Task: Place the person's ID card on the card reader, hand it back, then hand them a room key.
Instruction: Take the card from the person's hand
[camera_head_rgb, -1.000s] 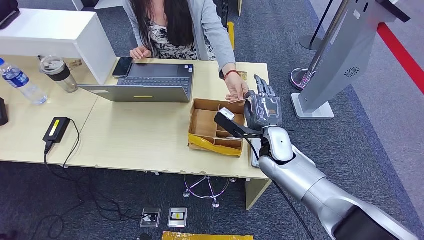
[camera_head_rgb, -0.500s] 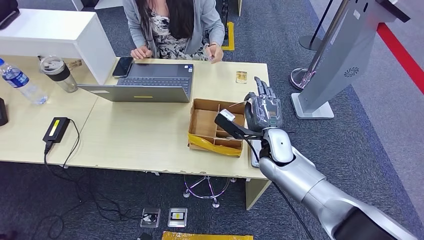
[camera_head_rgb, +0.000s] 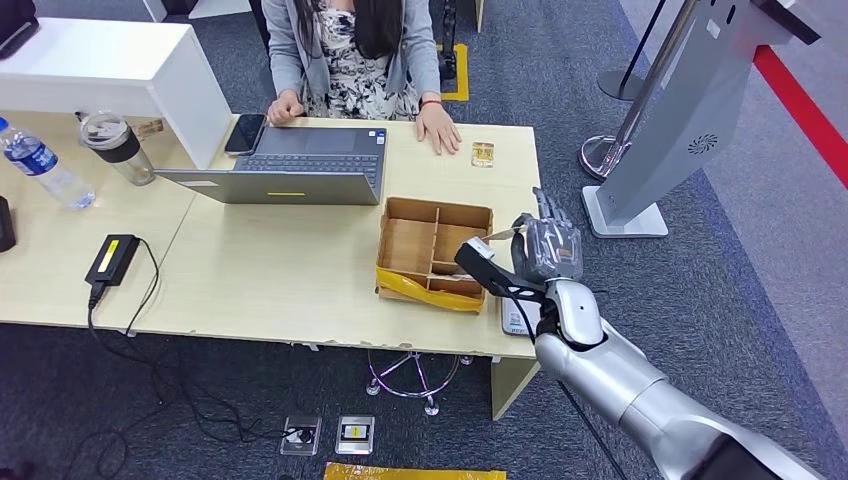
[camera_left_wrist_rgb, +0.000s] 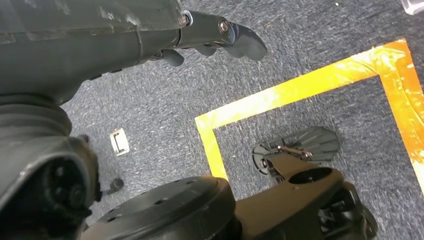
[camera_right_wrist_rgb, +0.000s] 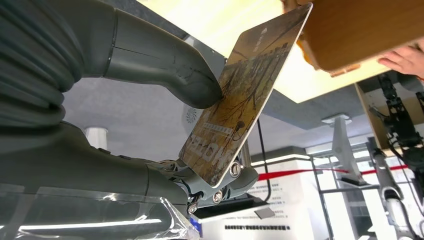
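My right hand (camera_head_rgb: 547, 250) hovers beside the near right corner of the cardboard box (camera_head_rgb: 433, 252) and pinches the person's card (camera_head_rgb: 503, 236). The right wrist view shows the card (camera_right_wrist_rgb: 245, 95) close up, brown and gold with print, clamped between the thumb (camera_right_wrist_rgb: 170, 70) and the fingers below it. A flat white card reader (camera_head_rgb: 513, 316) lies on the table's front right edge, partly hidden under my wrist. My left hand (camera_left_wrist_rgb: 220, 35) hangs over the carpet with nothing in it. The person (camera_head_rgb: 350, 50) sits at the far side, one hand (camera_head_rgb: 438, 130) flat on the table.
An open laptop (camera_head_rgb: 290, 165) and a phone (camera_head_rgb: 246, 132) lie in front of the person. A small gold item (camera_head_rgb: 483, 153) sits at the far right table corner. At left are a bottle (camera_head_rgb: 40, 165), a cup (camera_head_rgb: 118, 145) and a power adapter (camera_head_rgb: 112, 258). A grey kiosk (camera_head_rgb: 690, 110) stands at right.
The person's hand, at my right hand a second ago, has drawn back to the table's far edge. My right hand has moved nearer to me and rightward with the card.
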